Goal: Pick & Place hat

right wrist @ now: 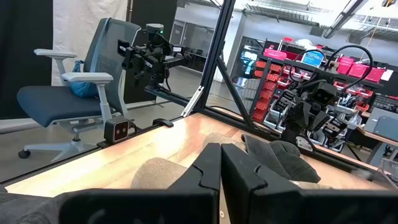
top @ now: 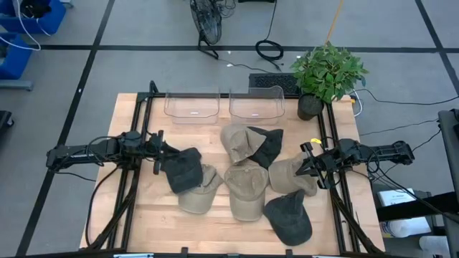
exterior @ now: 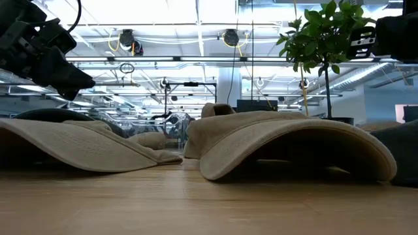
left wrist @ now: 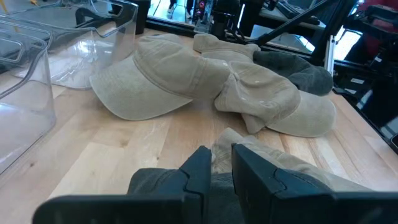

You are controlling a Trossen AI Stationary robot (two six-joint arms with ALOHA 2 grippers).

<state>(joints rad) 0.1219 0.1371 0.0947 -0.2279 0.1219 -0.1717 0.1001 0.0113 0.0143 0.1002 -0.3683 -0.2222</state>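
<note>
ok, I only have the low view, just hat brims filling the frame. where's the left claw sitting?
Observer: Left claw is at the left edge of the hat pile, right beside a dark hat.
Operator: and the right one?
Observer: Right claw is at the pile's right edge, over a tan hat. Its wrist view shows it shut.
</note>
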